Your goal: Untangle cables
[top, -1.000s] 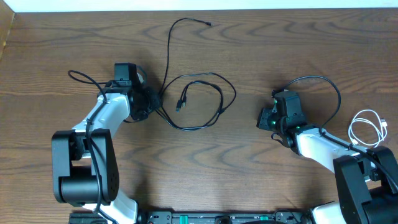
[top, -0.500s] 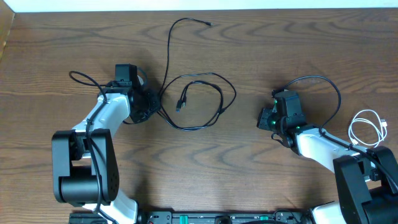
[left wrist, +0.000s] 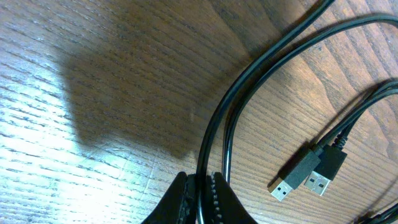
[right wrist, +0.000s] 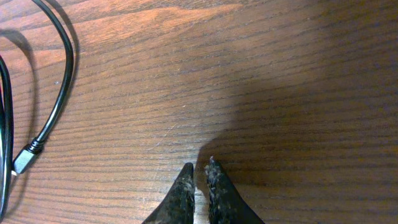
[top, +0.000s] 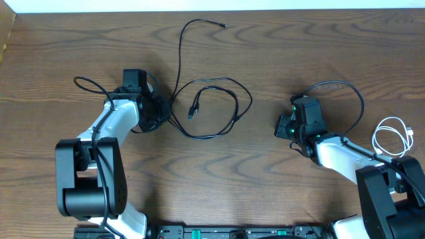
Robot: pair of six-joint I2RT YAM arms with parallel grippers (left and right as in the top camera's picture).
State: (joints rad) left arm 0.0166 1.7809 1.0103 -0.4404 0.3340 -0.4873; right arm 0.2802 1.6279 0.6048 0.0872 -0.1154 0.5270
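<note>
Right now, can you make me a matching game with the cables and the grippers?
Things:
1. white cable
2. black cables
3. left gripper
4. right gripper

States:
a. shut, holding nothing
b. lying at the far right
c. looped in the middle
d. shut on black cables

Pairs: 1-b, 2-c, 3-d, 4-a

A dark brown tabletop (top: 265, 179) with wavy wood grain fills nearly the whole overhead view. Along its far edge runs a pale strip (top: 299, 4); whether wall or floor cannot be told. Close up, the wood shows a bright sheen beside a soft-edged shadow (left wrist: 124, 81).
</note>
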